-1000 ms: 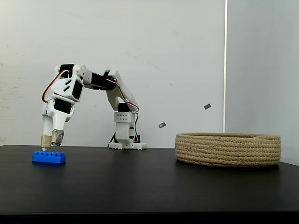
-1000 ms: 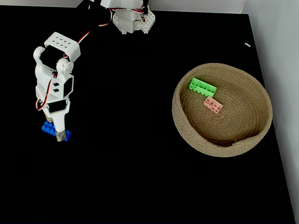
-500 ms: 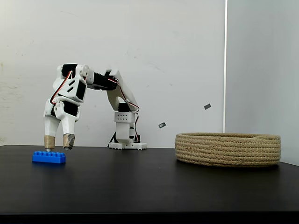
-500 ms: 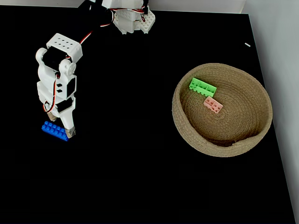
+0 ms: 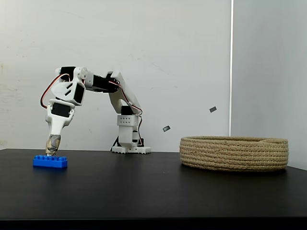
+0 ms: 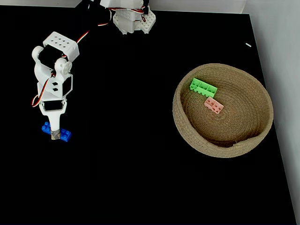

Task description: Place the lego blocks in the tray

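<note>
A long flat blue lego block [image 5: 50,162] [image 6: 65,136] lies on the black table at the left. My gripper [image 5: 52,152] [image 6: 56,134] points straight down over its middle. The taped fingers are part open, lined up one behind the other, and the tips sit at the brick's studded top. Nothing shows between them, and the brick rests flat on the table. The tray [image 5: 234,153] [image 6: 187,131], a low round basket of coiled tan rope, stands far to the right. A green block [image 6: 203,87] and a pale pink block [image 6: 213,105] lie inside it.
The arm's white base [image 5: 129,143] [image 6: 133,21] stands at the back of the table. A wide stretch of bare black tabletop [image 6: 122,140] separates the blue block from the basket. A white wall runs behind, and the table's right edge lies just beyond the basket.
The fingers stood part open over the blue block half a second ago. They have since turned a little and shifted left, over the block's middle. The block has not moved.
</note>
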